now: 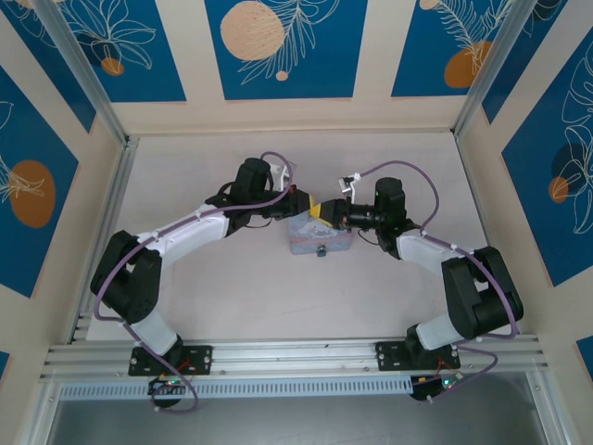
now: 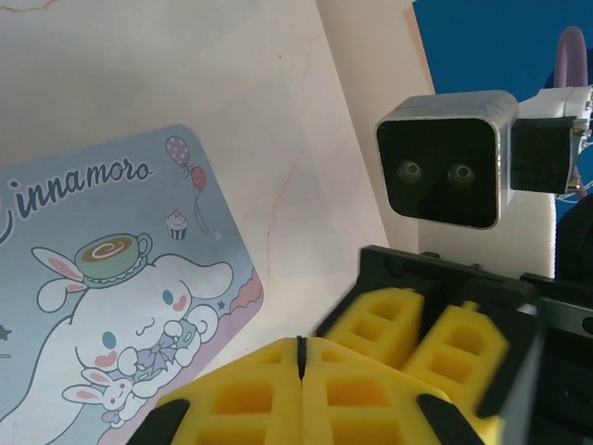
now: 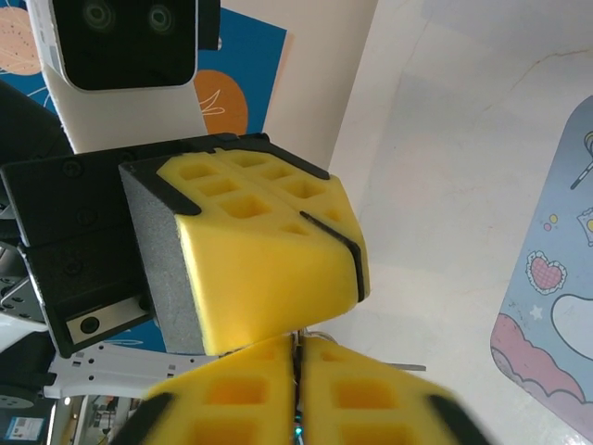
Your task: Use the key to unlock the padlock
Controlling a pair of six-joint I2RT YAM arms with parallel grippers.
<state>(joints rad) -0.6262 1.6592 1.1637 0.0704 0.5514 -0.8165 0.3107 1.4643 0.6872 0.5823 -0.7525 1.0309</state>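
Both clenched, left gripper (image 2: 299,357) and right gripper (image 3: 296,357) tip-to-tip, padlock (image 1: 321,251) nearby at tin (image 1: 301,239) edge

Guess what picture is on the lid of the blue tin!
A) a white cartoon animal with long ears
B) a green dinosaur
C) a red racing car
A: in the left wrist view the tin lid is printed with a white long-eared cartoon animal that has a teacup on its head.

Bright even light; right pincer (image 3: 297,371) blurred.
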